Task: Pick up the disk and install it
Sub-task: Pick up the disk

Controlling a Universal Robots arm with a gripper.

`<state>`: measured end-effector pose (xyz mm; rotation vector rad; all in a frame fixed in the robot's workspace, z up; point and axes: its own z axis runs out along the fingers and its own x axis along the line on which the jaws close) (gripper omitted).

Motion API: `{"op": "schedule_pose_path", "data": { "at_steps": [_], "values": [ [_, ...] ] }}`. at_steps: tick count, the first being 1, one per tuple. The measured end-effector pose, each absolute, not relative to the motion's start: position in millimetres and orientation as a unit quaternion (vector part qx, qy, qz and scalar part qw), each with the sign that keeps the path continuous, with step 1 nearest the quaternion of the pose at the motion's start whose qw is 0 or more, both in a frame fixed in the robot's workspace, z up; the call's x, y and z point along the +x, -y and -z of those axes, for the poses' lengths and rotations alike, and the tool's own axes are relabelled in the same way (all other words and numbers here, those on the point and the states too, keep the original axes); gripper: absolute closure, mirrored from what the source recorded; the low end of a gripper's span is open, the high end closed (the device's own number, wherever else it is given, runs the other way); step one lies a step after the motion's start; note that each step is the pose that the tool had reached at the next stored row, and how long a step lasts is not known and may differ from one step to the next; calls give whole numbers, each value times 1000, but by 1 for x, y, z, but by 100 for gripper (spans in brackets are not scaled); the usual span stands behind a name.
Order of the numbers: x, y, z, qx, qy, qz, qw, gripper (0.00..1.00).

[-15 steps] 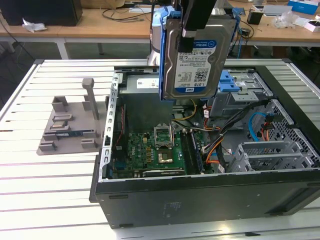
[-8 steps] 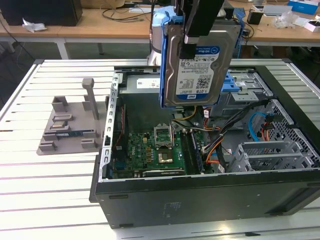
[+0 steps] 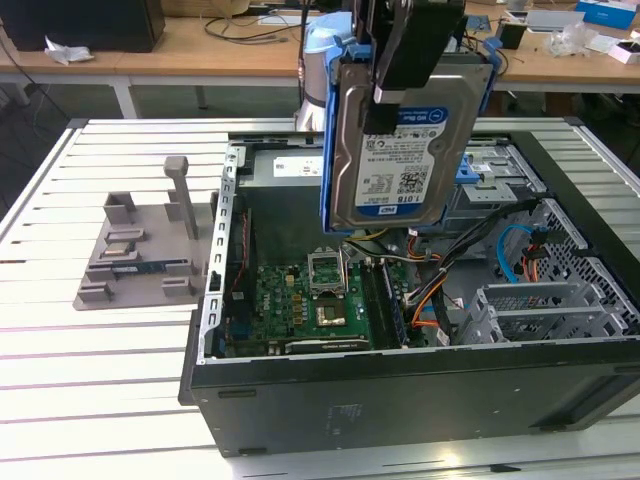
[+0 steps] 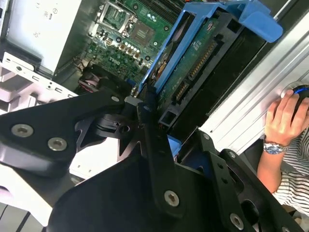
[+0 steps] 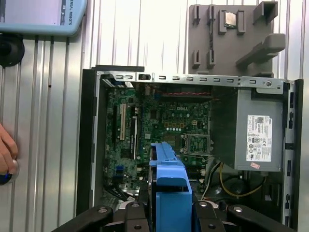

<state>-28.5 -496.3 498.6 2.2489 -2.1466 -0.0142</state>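
Hanging upright over the open case (image 3: 400,400) on the slatted bench (image 3: 100,380), the disk (image 3: 400,150) is clamped in the black tool (image 3: 398,70), its label (image 3: 405,180) showing in the exterior view, with the green motherboard (image 3: 300,300) below it.

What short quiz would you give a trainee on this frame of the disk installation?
1. True or false: the disk lies flat inside the computer case.
2. In the exterior view, the grey fixture plate sits: A) on the view's left of the case; B) inside the case; C) on top of the disk.
3. What is the end effector clamped on?
Key: 1 false, it hangs upright above the open case. 2 A. 3 The disk, gripped at its upper end.
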Motion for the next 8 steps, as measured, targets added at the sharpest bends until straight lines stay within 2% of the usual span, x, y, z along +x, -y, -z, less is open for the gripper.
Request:
{"op": "schedule_pose_path", "data": {
  "at_steps": [8],
  "values": [
    [-28, 513, -498, 723, 690, 4, 17, 63]
  ]
}}
